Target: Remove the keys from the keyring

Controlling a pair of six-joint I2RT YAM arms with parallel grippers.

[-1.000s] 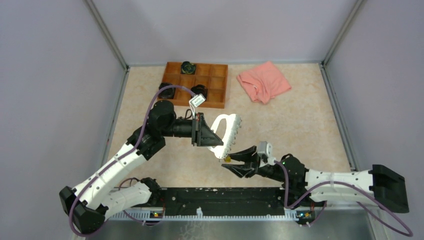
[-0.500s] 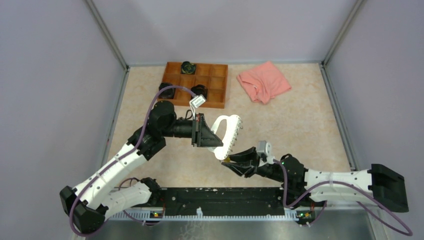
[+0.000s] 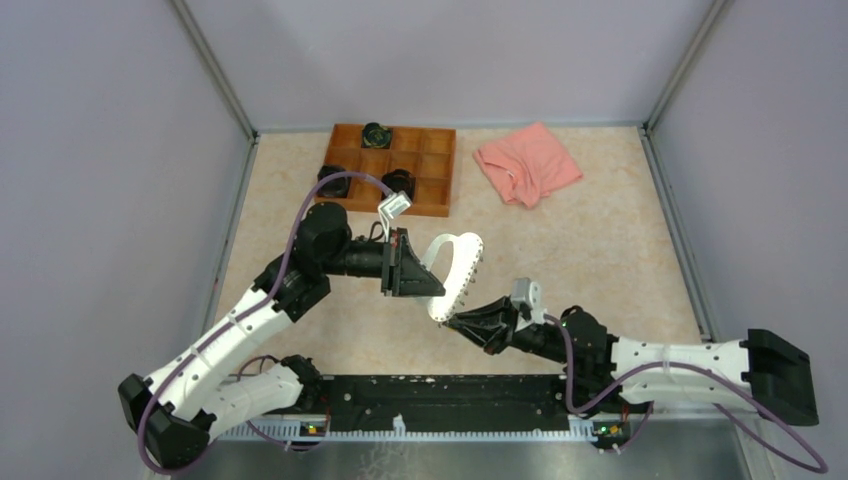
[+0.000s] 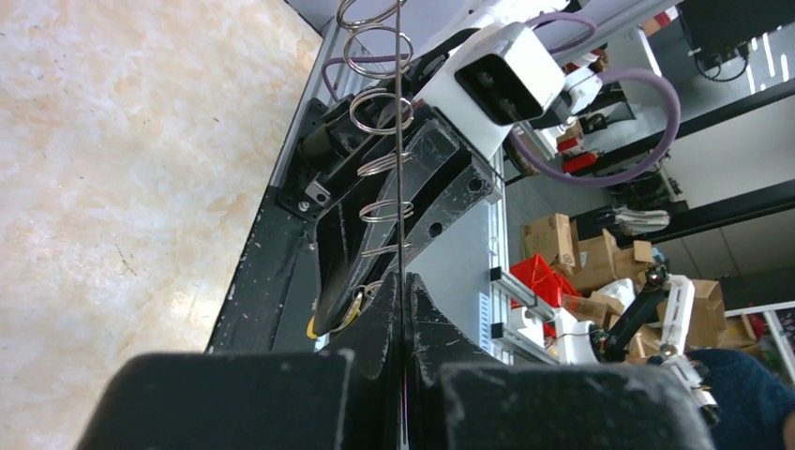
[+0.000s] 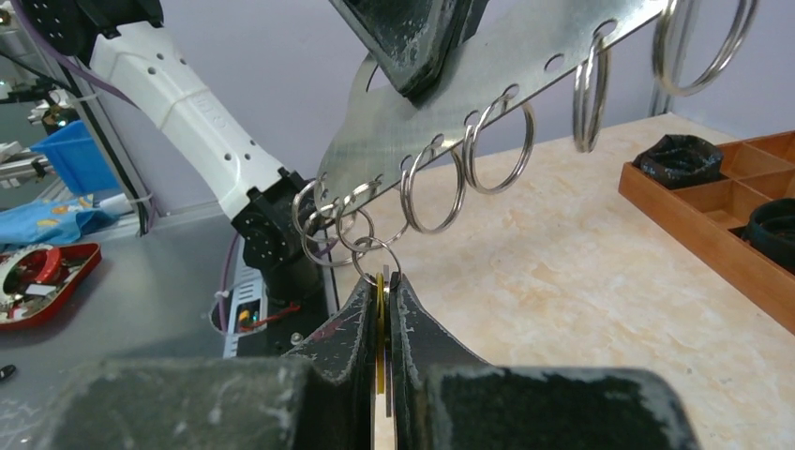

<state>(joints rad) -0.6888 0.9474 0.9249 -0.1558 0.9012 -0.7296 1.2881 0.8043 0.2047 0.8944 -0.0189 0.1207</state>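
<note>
My left gripper (image 3: 425,272) is shut on the keyring (image 3: 456,262), a flat silvery oval plate held above the table. In the left wrist view the keyring (image 4: 400,141) shows edge-on between my fingers, with several small wire rings (image 4: 380,112) hanging from it. In the right wrist view the keyring (image 5: 506,70) slopes across the top. My right gripper (image 3: 460,322) is at its lower end. It is shut (image 5: 382,281) on the keys (image 5: 380,314), one with a yellow head, which hang from a small ring (image 5: 375,255).
A wooden compartment tray (image 3: 440,180) with black round objects stands at the back left, and it also shows in the right wrist view (image 5: 712,202). A pink cloth (image 3: 527,162) lies at the back right. A black rail (image 3: 440,390) runs along the near edge.
My right gripper has closed from open onto the keys at the keyring's lower end. The left gripper and keyring have barely moved.
</note>
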